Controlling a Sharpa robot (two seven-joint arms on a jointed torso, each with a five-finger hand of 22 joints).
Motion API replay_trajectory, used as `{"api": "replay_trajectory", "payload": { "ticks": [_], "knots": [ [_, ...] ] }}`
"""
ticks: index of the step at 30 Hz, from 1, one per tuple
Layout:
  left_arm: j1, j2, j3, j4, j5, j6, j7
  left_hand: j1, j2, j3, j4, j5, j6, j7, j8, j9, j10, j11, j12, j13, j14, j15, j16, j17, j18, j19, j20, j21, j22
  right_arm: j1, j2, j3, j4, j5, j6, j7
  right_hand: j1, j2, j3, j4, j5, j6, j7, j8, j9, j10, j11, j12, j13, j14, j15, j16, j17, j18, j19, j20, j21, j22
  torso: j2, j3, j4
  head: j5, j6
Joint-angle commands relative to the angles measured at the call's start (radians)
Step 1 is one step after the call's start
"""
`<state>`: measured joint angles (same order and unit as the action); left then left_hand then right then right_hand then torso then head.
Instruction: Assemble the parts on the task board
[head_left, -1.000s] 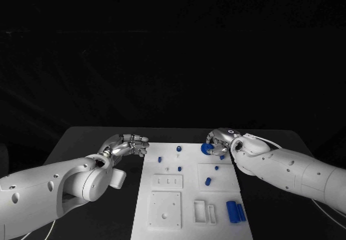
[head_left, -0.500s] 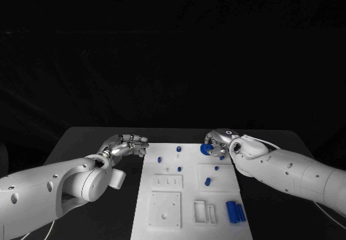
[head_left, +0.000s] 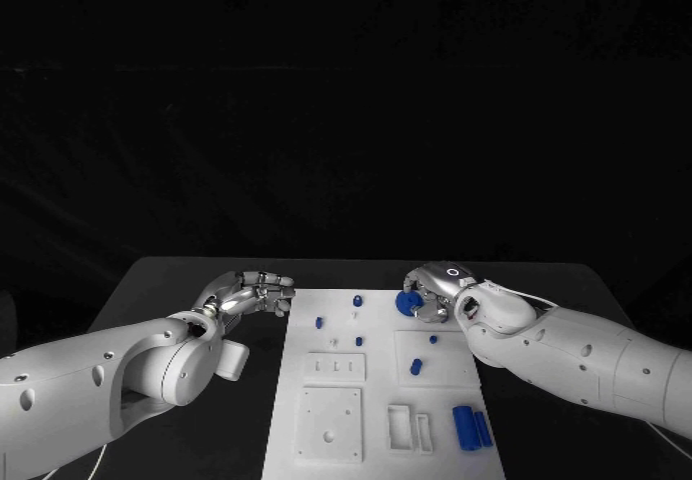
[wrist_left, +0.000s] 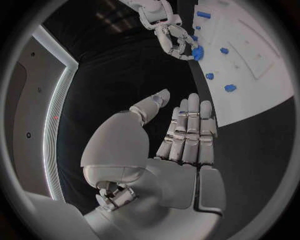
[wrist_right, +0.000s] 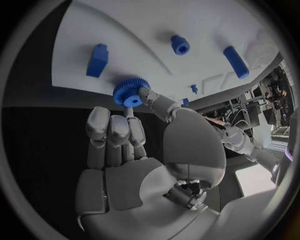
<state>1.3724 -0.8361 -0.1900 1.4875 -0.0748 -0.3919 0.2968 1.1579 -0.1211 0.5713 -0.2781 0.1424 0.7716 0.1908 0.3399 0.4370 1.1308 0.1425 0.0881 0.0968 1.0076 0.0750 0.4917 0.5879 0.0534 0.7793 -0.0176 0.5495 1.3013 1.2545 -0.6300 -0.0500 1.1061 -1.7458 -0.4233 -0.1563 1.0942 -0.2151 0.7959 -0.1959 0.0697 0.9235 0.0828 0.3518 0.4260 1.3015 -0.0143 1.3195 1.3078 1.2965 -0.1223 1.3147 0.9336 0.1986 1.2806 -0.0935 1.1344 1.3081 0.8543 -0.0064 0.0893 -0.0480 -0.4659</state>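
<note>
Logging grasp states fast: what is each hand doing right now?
Left hand: open, holds nothing, beside the task board.
Right hand: pinches a blue gear at the board's far end.

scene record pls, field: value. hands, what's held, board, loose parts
right hand: pinches blue gear at the far right corner of the board
left hand: holds nothing, fingers straight and close together, over the black table left of the board
task board: white, mid-table
blue parts: two lying side by side near the board's near right; several small ones stand further up the board
</note>
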Motion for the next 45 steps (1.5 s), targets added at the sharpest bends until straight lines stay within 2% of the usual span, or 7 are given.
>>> {"api": "replay_trajectory", "payload": {
  "ticks": [1,6,10,16,22,29,45],
  "knots": [
    [0.001,0.0,0.001,0.001,0.001,0.007,0.008,-0.002,-0.005,0.007,-0.001,-0.002,-0.004,0.004,-0.003,-0.001,0.001,0.006,-0.004,-0.001,-0.004,0.005,-0.006,0.002,0.013,-0.007,-0.002,0.006,-0.001,0.011,-0.007,0.003,0.044,-0.1,-0.087,-0.063,0.003,-0.014,0.004,0.011,-0.006,0.106,0.01,0.013,0.028,0.01,-0.003,0.005,0.058,0.004,-0.002,-0.003,0.002,0.063,0.008,-0.002,0.007,0.012,-0.001,-0.0005,0.0002,0.0,0.002],
    [0.001,-0.002,0.001,0.005,0.001,0.006,0.009,-0.002,-0.005,0.007,-0.001,-0.002,-0.004,0.004,-0.003,-0.001,0.001,0.006,-0.004,-0.001,-0.004,0.005,-0.006,0.002,0.013,-0.007,-0.002,0.006,-0.001,0.013,-0.005,0.003,0.104,-0.166,-0.115,-0.097,0.01,-0.025,0.014,0.026,-0.013,0.112,0.008,0.013,0.029,0.018,-0.005,0.01,0.063,0.005,-0.003,-0.004,0.004,0.063,0.012,-0.005,0.008,0.011,0.0,-0.0021,0.0009,-0.004,0.003],
    [0.001,-0.003,0.001,0.005,0.001,0.006,0.009,-0.002,-0.004,0.007,-0.001,-0.002,-0.004,0.004,-0.003,-0.001,0.001,0.006,-0.004,-0.001,-0.004,0.005,-0.006,0.002,0.013,-0.007,-0.002,0.006,-0.001,0.013,0.008,0.002,0.138,-0.202,-0.121,-0.109,0.014,-0.031,0.02,0.034,-0.015,0.114,0.007,0.012,0.03,0.02,-0.006,0.01,0.063,0.006,-0.004,-0.005,0.005,0.063,0.013,-0.006,0.008,0.011,0.001,-0.0007,0.0011,-0.001,0.004],
    [0.001,-0.004,0.001,0.008,0.001,0.005,0.009,-0.002,-0.004,0.008,-0.001,-0.002,-0.004,0.004,-0.003,-0.001,0.001,0.006,-0.005,-0.001,-0.003,0.005,-0.007,0.002,0.013,-0.007,-0.002,0.006,-0.001,0.012,0.04,-0.011,0.155,-0.23,-0.122,-0.12,0.016,-0.036,0.023,0.04,-0.017,0.114,0.007,0.011,0.03,0.018,-0.006,0.007,0.062,0.006,-0.004,-0.006,0.006,0.063,0.014,-0.007,0.008,0.011,0.001,-0.0015,0.0019,0.0,0.005],
    [0.001,-0.001,0.001,0.007,0.001,0.006,0.009,-0.002,-0.004,0.008,-0.001,-0.002,-0.004,0.004,-0.003,-0.001,0.002,0.006,-0.005,-0.001,-0.003,0.005,-0.007,0.002,0.013,-0.007,-0.002,0.006,-0.001,0.002,0.095,-0.025,0.124,-0.242,-0.118,-0.123,0.017,-0.038,0.025,0.043,-0.017,0.114,0.007,0.01,0.031,0.017,-0.006,0.006,0.061,0.006,-0.004,-0.006,0.006,0.063,0.014,-0.007,0.008,0.011,0.002,-0.002,0.004,0.001,0.006],
    [0.001,0.007,0.001,0.004,0.001,0.008,0.008,-0.001,-0.004,0.008,-0.002,-0.002,-0.004,0.004,-0.003,-0.001,0.002,0.005,-0.005,-0.001,-0.003,0.005,-0.007,0.003,0.013,-0.007,-0.002,0.006,-0.001,-0.007,0.139,-0.054,0.066,-0.239,-0.115,-0.114,0.017,-0.04,0.025,0.044,-0.017,0.114,0.007,0.01,0.031,0.017,-0.006,0.005,0.061,0.006,-0.004,-0.007,0.006,0.063,0.014,-0.007,0.008,0.011,0.003,-0.0027,0.0078,0.006,0.005],
    [0.001,0.012,0.001,0.001,0.001,0.009,0.008,-0.001,-0.004,0.008,-0.002,-0.002,-0.004,0.004,-0.003,-0.001,0.002,0.006,-0.006,-0.001,-0.003,0.005,-0.007,0.003,0.013,-0.007,-0.002,0.007,-0.001,-0.016,0.18,-0.058,0.01,-0.231,-0.113,-0.102,0.019,-0.042,0.026,0.047,-0.017,0.111,0.008,0.007,0.03,0.012,-0.006,0.001,0.058,0.006,-0.004,-0.008,0.007,0.063,0.014,-0.007,0.008,0.011,0.004,-0.0012,0.0054,0.01,0.003]
  ]
}}
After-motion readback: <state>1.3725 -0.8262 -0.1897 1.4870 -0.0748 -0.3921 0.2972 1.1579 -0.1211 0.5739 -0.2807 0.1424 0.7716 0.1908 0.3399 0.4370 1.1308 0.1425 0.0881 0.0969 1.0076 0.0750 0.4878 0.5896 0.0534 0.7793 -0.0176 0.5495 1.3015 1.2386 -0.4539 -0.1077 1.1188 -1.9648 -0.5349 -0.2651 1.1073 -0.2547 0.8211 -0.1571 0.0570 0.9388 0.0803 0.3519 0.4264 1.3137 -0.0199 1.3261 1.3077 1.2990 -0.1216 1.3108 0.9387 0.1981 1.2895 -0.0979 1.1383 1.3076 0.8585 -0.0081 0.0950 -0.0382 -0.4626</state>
